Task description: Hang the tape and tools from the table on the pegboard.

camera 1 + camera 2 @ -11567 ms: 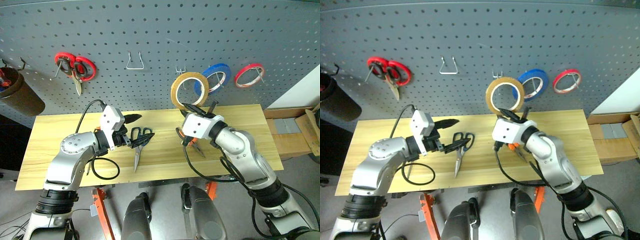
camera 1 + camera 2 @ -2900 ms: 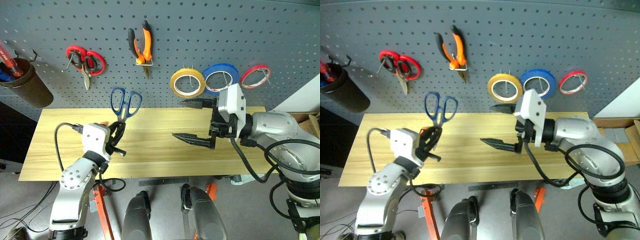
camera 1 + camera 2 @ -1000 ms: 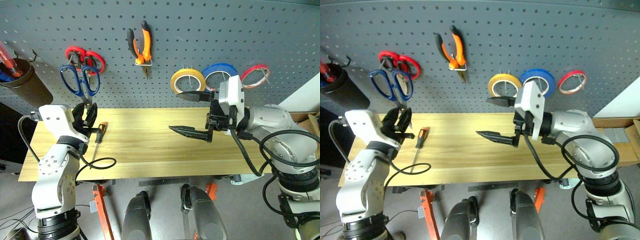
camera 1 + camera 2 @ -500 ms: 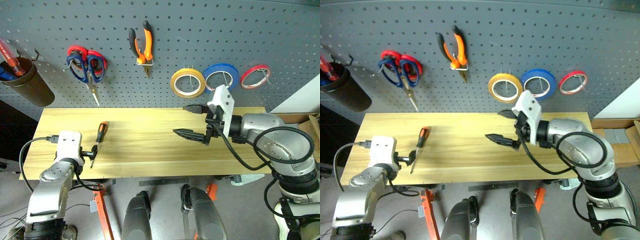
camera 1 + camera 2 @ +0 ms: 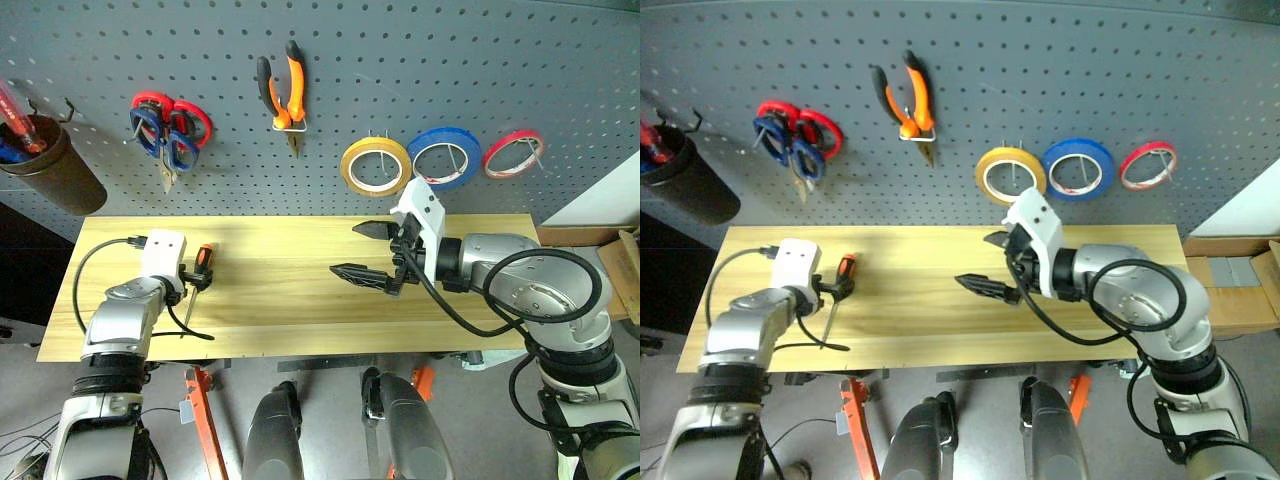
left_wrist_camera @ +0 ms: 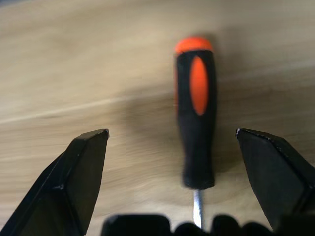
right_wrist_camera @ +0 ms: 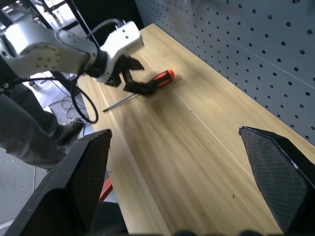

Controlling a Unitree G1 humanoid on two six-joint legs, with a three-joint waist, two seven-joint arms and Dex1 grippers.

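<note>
- Pegboard (image 5: 420, 70): fills the far wall. You see, left to right, a brown cup (image 5: 45, 175), red scissors with the blue scissors (image 5: 165, 140) hung over them on one hook, the pliers (image 5: 283, 92), the tape (image 5: 375, 166), a blue roll (image 5: 445, 157) and a red roll (image 5: 512, 152).
- Table (image 5: 300, 320): runs left to right below the pegboard.
- Right gripper (image 5: 362, 252): released, jaws wide apart and holding nothing, above the table's middle, pointing left.
- Left gripper (image 5: 203, 277): released, low at the table's left end, one finger on each side of the handle without touching it.
- Screwdriver (image 6: 196, 108): lies flat on the table at the left, orange-and-black handle toward the far edge, shaft toward the near edge.
</note>
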